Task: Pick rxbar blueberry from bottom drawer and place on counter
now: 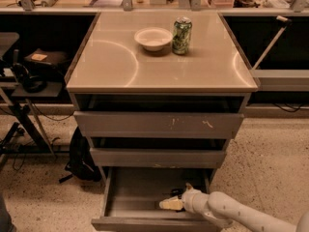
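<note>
In the one camera view, the gripper [171,204] is seen low in the frame, right of centre. It is reached into the open bottom drawer [135,195] on an arm [241,215] that enters from the lower right corner. The gripper is spread, not pressed together, but whether it is pinching anything cannot be told. The bar [176,192] is judged to be the small dark shape just above the gripper tip, on the drawer floor at its right side. Contact between the two cannot be confirmed.

Several risks are judged from here. The flat bar could be pushed toward the back wall instead of being gripped, since little edge is offered. If lifted steeply, the bar or the gripper could be caught on the front of the middle drawer [157,157], which overhangs the opening. The drawer's right wall could be struck by the arm on the way out. On the tabletop [145,71], a bowl [153,37] and a can [182,35] stand at the upper centre. The can could be toppled if the bar is placed near them, so the bare front area is judged safer.
</note>
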Action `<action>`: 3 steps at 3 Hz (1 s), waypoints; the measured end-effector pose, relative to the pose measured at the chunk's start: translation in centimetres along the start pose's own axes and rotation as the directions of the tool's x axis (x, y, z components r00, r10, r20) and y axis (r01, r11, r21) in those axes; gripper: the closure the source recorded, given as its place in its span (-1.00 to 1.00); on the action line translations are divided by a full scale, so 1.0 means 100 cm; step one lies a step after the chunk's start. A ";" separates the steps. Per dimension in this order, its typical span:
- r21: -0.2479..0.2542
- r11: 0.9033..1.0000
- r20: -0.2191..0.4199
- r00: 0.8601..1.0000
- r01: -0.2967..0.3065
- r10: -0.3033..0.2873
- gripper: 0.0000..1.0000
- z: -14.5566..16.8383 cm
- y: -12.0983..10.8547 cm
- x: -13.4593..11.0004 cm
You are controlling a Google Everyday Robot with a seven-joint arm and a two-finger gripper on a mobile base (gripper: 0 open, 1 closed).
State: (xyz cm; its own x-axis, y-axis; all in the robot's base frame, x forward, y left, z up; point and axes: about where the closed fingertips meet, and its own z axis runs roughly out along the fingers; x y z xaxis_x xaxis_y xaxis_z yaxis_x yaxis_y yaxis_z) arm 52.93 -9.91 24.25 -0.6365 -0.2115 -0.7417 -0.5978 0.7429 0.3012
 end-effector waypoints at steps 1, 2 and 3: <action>0.034 0.999 0.004 1.000 0.000 0.000 -1.00 0.000 -0.008 0.000; 0.053 0.998 -0.006 0.999 0.037 -0.037 -1.00 0.003 -0.002 0.001; 0.086 0.996 -0.078 0.997 0.027 -0.020 -1.00 0.036 -0.008 0.034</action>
State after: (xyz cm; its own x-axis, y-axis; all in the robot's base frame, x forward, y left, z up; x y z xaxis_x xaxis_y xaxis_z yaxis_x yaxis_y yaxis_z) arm 53.00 -8.96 19.33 -0.6605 -0.2755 -0.6984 -0.5707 0.7887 0.2286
